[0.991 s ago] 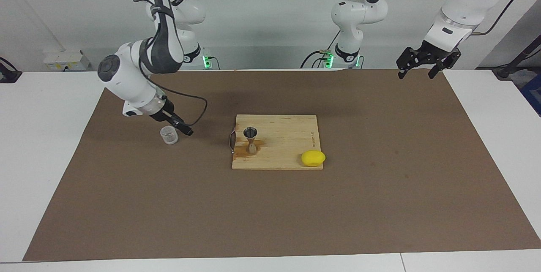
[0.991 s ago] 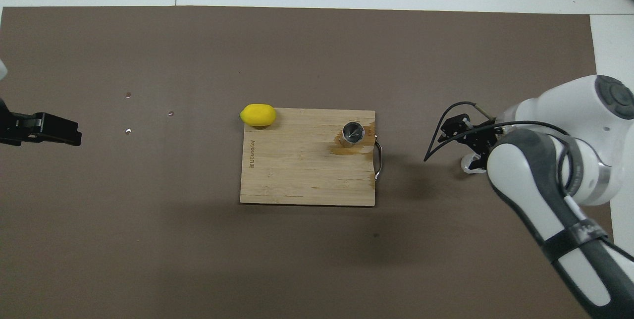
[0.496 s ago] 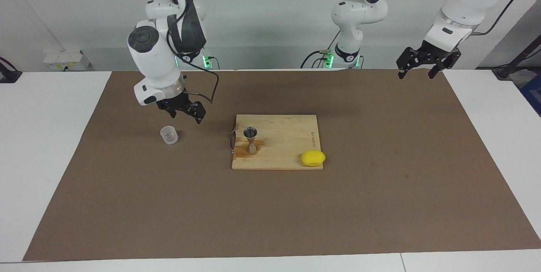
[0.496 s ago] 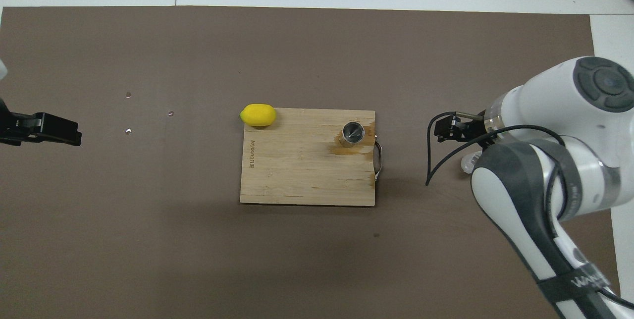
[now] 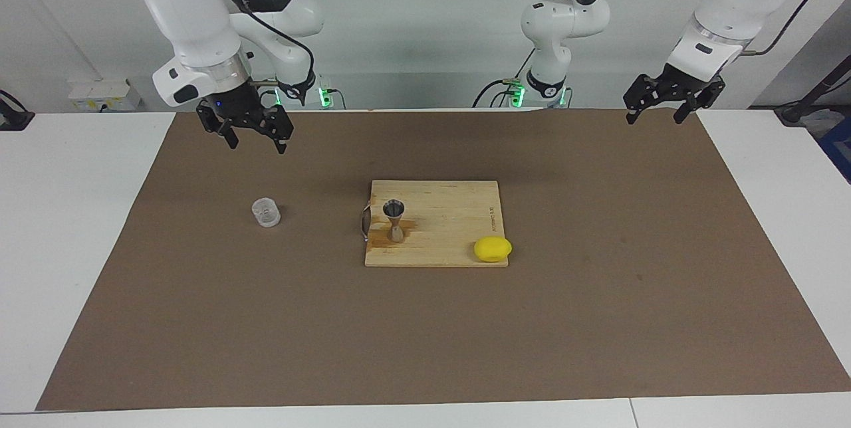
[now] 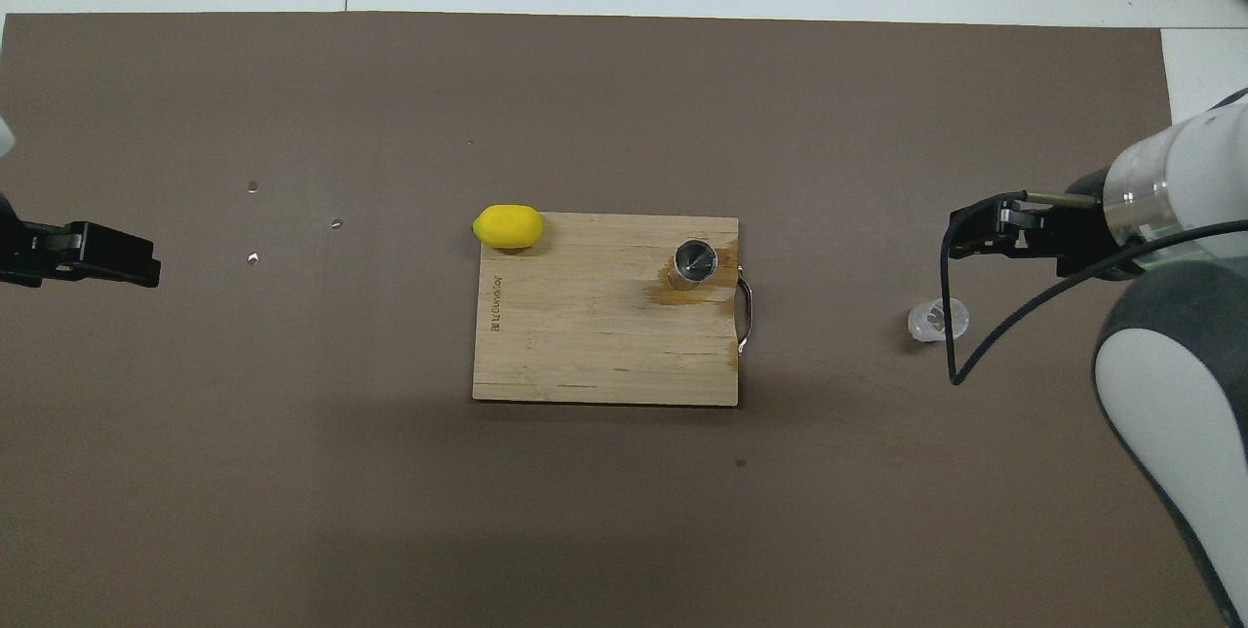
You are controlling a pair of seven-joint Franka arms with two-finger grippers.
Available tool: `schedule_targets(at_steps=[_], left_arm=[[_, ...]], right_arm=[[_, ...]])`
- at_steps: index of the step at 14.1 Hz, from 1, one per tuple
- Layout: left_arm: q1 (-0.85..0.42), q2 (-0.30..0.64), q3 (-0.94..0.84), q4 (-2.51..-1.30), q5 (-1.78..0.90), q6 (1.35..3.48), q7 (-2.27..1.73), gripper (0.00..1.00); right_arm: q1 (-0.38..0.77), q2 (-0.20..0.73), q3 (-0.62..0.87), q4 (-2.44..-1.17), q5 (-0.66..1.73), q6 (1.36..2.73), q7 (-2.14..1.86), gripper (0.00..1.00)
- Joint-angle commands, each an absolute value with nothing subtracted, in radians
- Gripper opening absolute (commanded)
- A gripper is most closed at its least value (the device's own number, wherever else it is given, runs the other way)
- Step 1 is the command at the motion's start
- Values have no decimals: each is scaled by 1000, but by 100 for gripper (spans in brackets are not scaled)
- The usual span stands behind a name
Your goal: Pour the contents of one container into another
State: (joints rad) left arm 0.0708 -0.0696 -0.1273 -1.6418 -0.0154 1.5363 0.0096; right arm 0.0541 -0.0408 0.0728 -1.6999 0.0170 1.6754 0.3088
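The clear glass cup [image 5: 266,213] stands upright on the brown mat toward the right arm's end; it also shows in the overhead view [image 6: 938,320]. The steel jigger [image 5: 395,220] stands upright on the wooden board [image 5: 452,205], at the board's end toward the cup; from overhead its round mouth [image 6: 696,263] shows. My right gripper [image 5: 257,142] is open and empty, raised over the mat well above the cup; it also shows in the overhead view [image 6: 975,236]. My left gripper [image 5: 653,115] is open and empty, waiting over the mat's corner at the left arm's end [image 6: 107,262].
A yellow lemon [image 5: 492,249] lies at the board's corner farther from the robots, toward the left arm's end [image 6: 508,226]. A wet stain marks the board [image 6: 585,345] around the jigger. A metal handle [image 6: 745,314] sticks out from the board's end toward the cup.
My right gripper has risen almost straight up from beside the glass cup. The cup stays standing on the mat. The left arm has not moved.
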Motion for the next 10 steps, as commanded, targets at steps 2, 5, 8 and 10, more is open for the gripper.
schedule_targets(at_steps=[2,5,8,10], left_arm=[[89,-71,-140,-1643,-25,1525,12,100],[89,-72,-140,-1641,-25,1525,12,100],[89,-72,-140,-1641,-25,1525,12,100],[89,-72,-140,-1641,-25,1525,12,100]], right_arm=[[35,-17,86,-1615,-44,1583,211,100],[20,-17,84,-1628,-31,1546,126,100],[0,-32,84,-1666,26,1551,127,100],[-1,-47,84,-1703,26,1589,104,100]])
